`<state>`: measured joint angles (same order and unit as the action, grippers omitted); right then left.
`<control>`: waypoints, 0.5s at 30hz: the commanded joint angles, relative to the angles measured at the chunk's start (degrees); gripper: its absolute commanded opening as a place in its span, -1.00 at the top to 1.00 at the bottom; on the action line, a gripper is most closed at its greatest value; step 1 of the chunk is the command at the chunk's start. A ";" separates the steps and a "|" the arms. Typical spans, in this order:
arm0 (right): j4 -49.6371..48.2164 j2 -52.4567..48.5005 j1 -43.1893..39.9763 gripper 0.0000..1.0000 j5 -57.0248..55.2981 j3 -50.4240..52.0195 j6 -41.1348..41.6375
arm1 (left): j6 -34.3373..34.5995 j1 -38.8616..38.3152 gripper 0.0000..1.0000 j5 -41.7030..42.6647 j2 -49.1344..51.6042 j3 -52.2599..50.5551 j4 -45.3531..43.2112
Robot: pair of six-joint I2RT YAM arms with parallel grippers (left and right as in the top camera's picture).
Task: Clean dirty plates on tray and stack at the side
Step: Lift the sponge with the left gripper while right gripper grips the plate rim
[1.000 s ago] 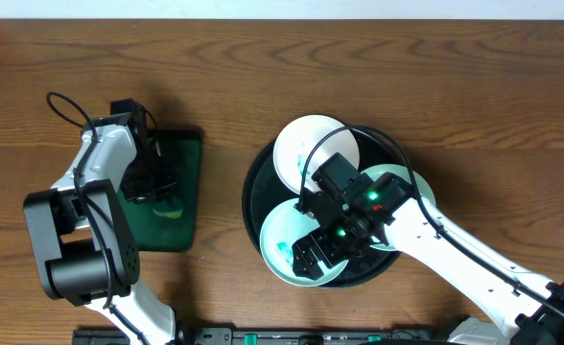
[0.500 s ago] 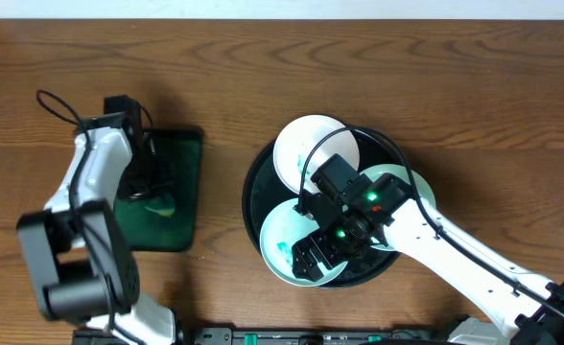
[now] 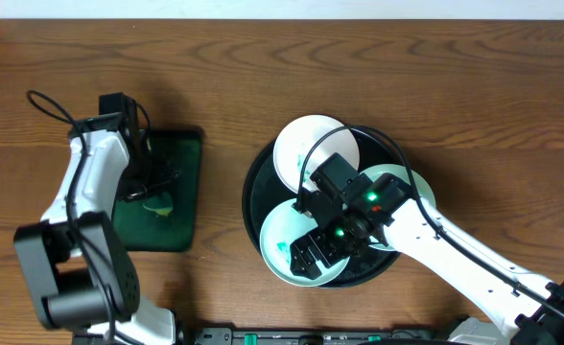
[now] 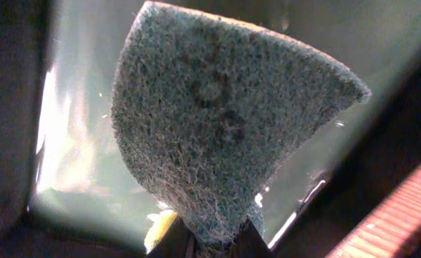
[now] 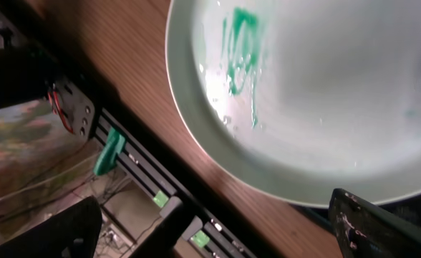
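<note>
Pinching a scouring pad (image 4: 225, 129) over the green tray (image 3: 184, 158), left hand (image 3: 150, 190) is clamped tight while right hand (image 3: 311, 255) hangs wide open above a smeared plate (image 3: 277, 230).

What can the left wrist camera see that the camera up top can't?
Only the left wrist view shows the scrub pad's fuzzy blue-green face up close, pinched at its bottom tip by the left claw. Only the overhead view shows the round black tray, three white plates, the right claw open over the front plate, and the wooden table. Both show the small green tray.
</note>
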<state>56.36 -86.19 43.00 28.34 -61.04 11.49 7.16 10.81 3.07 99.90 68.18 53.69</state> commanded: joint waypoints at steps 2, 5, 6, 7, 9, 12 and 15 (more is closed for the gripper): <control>-2.75 -0.63 0.17 -0.99 -0.02 -0.87 -0.83 | 0.35 0.13 0.86 2.40 5.03 1.40 0.15; -4.81 -1.44 0.17 -0.98 0.04 -0.87 -0.83 | 0.37 0.13 0.86 2.91 7.96 1.40 0.15; -5.31 -1.70 0.17 -0.99 0.02 -0.87 -0.83 | 0.35 0.13 0.86 2.91 8.48 1.40 0.13; -5.60 -1.88 0.17 -0.98 0.00 -0.87 -0.85 | 0.37 0.13 0.86 2.93 8.66 1.40 0.13; -5.86 -1.95 0.15 -0.99 -0.02 -0.87 -0.87 | 0.37 0.13 0.86 2.93 8.20 1.46 0.11; -5.81 -1.88 -0.22 -0.98 -0.24 -0.87 -0.81 | 0.37 0.13 0.86 2.93 6.16 1.46 -0.02; -5.66 -1.86 -1.22 -0.99 -0.24 -0.90 -0.76 | 0.37 0.13 0.86 2.91 3.21 1.46 0.04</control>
<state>50.70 -87.90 42.81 28.27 -61.04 11.35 7.29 10.85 5.63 106.78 68.51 53.60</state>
